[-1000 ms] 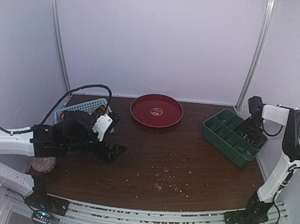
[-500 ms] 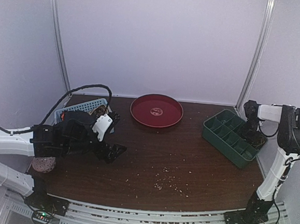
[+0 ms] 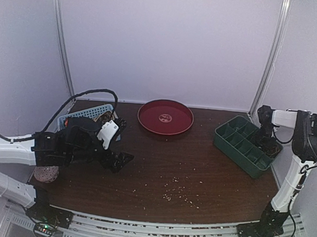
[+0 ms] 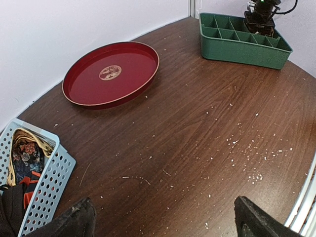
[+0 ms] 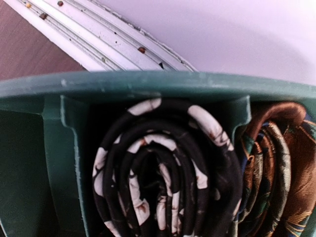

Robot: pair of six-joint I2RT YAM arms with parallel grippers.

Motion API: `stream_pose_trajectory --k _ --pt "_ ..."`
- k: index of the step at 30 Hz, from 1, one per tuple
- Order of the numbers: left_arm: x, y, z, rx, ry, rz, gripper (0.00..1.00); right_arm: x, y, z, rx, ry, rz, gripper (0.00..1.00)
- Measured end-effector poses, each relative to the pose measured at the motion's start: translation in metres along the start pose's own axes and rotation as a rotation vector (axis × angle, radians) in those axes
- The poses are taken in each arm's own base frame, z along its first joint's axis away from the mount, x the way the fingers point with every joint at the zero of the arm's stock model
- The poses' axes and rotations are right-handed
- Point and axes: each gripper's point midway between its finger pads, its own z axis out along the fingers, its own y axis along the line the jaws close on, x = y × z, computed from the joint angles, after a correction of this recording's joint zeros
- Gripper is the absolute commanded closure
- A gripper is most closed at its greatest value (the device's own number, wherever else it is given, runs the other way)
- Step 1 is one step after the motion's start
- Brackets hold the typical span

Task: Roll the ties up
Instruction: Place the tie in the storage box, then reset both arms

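the dark brown table [image 3: 209,172] has a streaky wood grain and fills most of the top view. on its right side lies a green plastic organizer [image 3: 236,150], a long rectangle split by thin walls into small square compartments. at the back centre is a round, glossy red tray [image 3: 175,123] with a low rim and a pale emblem in the middle. at the left rear stands a light blue plastic basket [image 4: 49,183] with walls pierced by rows of round holes; unrolled ties [image 4: 25,157] of dark, orange and red patterned fabric lie crumpled inside it. the right wrist view looks into an end compartment of the organizer, where a black tie with white blotches [image 5: 163,173] sits coiled in a tight spiral, and a brown and orange patterned tie [image 5: 276,163] is coiled in the compartment beside it. a round speckled pinkish ball [image 3: 46,173] rests near the left arm. pale crumbs [image 3: 175,194] are scattered over the near middle of the table. the left gripper [image 3: 123,162] hovers over the table with its black fingers [image 4: 79,219] spread wide and nothing between them. the right gripper [image 3: 266,140] reaches down into the organizer's far end; whether it is spread or closed cannot be told. against a second ago, the right arm has folded in closer above the organizer, while the left arm has not shifted.
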Motion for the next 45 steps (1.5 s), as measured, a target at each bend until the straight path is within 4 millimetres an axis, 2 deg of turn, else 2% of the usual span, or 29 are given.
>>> stream_pose_trajectory --k 4,13,24,31,32,35,37,41,43,45 --pt "0.001 0.0 0.0 -0.001 0.005 0.002 0.02 -0.004 0.0 -0.006 -0.009 -0.017 0.019 0.48" --pt "0.002 0.0 0.0 0.0 0.008 0.002 0.02 -0.01 -0.001 -0.015 -0.017 -0.04 0.049 0.39" --pt "0.002 0.0 0.0 0.0 0.009 0.002 0.02 -0.015 -0.003 -0.027 -0.036 -0.062 0.06 0.37" --pt "0.002 0.0 0.0 0.002 0.01 0.001 0.02 -0.01 -0.017 -0.047 -0.022 -0.067 0.059 0.39" --pt "0.002 0.0 0.0 0.003 0.01 0.001 0.02 -0.011 -0.02 -0.051 -0.016 -0.074 0.062 0.43" --pt "0.002 -0.001 0.0 0.003 0.01 -0.001 0.02 -0.011 -0.026 -0.059 -0.016 -0.094 0.068 0.63" --pt "0.003 -0.001 0.0 0.003 0.011 -0.003 0.02 -0.01 -0.028 -0.063 -0.018 -0.106 0.073 0.69" --pt "0.003 0.0 0.0 -0.002 0.014 -0.012 0.02 -0.003 -0.028 -0.063 -0.022 -0.11 0.062 0.69" --pt "0.006 0.003 0.0 -0.015 0.024 -0.026 0.02 0.005 -0.02 -0.069 -0.038 -0.115 0.034 0.67" --pt "0.009 0.007 0.0 -0.037 0.034 -0.048 0.02 0.015 -0.005 -0.083 -0.08 -0.136 -0.011 0.62"
